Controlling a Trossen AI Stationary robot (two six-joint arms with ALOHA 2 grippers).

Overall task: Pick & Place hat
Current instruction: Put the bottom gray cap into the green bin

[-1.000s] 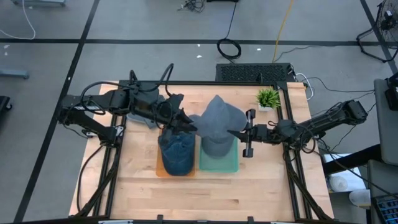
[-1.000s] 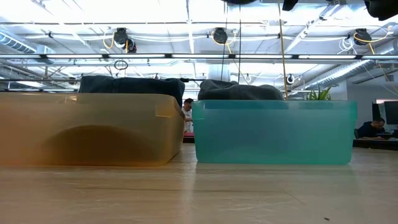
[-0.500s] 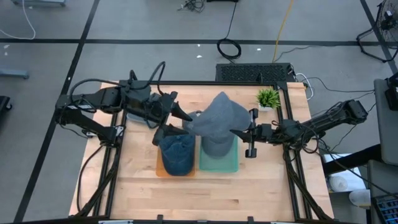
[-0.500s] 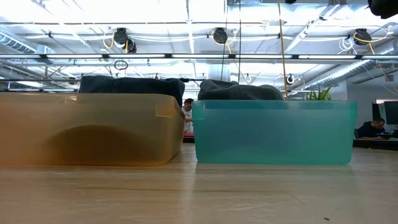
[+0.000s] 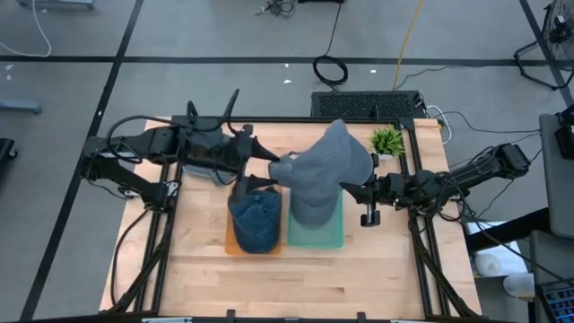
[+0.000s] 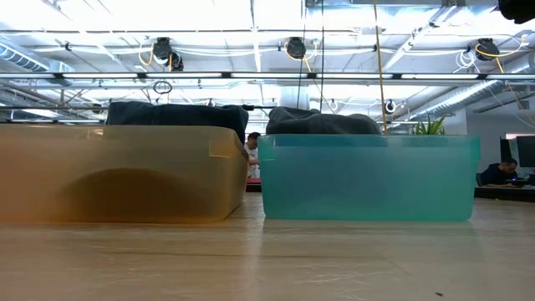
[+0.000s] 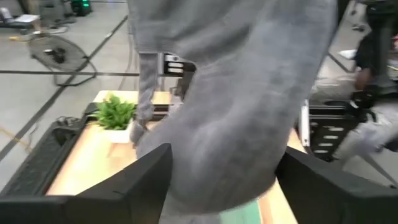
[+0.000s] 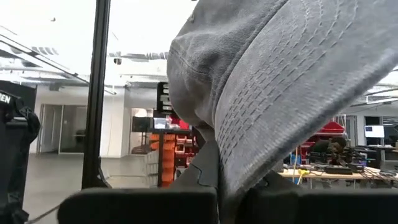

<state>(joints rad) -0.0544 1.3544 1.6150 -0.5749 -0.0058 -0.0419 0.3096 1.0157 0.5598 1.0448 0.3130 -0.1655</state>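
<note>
From above: a grey hat (image 5: pixel 325 169) hangs in the air over the green bin (image 5: pixel 315 231), pinched by its brim in the right gripper (image 5: pixel 352 190), whose fingers are closed tight on the cloth. The left gripper (image 5: pixel 265 169) sits at the hat's other edge with its fingers spread, gripping nothing. A blue hat (image 5: pixel 255 219) fills the orange bin (image 5: pixel 231 245) alongside, and another grey hat (image 5: pixel 310 212) already lies in the green one.

At table height: both bins stand side by side, the blue hat (image 6: pixel 176 113) and the grey one (image 6: pixel 322 122) heaped above their rims; only a dark bit of an arm shows here, in the top right corner.

Left wrist: the hanging hat (image 7: pixel 236 99) droops between the spread fingers (image 7: pixel 127 183), a small potted plant (image 7: pixel 116 115) beyond; whether cloth brushes a fingertip is hard to tell.

Right wrist: the stitched brim (image 8: pixel 280 106) runs down into the closed fingers (image 8: pixel 143 205).

The risk, by this look: held by one edge only, the hat may swing or slip free short of a bin, snag on the open left fingers, or land on a pile already piled high and slide off onto the table (image 5: pixel 314 278).
</note>
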